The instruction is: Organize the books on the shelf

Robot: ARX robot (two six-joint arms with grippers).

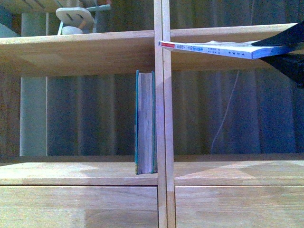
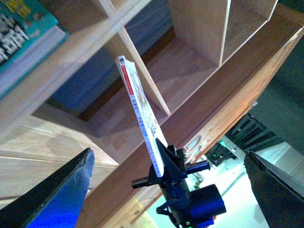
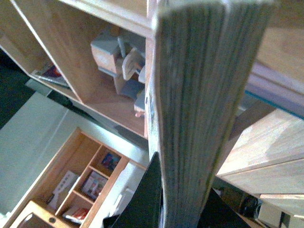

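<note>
- Paperback spine sits closest, pinched flat in the right gripper, page edges pointing away.
- At the spine: shelf divider, probably the alignment reference.
- Lower, beyond the divider: teal book, upright against it.

A thick teal-covered book stands upright in the left cubby of the light-wood bookcase, against its central divider. A thin pale paperback with red-and-white spine hangs level before the upper right board.

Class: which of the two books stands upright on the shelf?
The thick teal book, against the central divider; the thin paperback is held flat by the right gripper.
</note>
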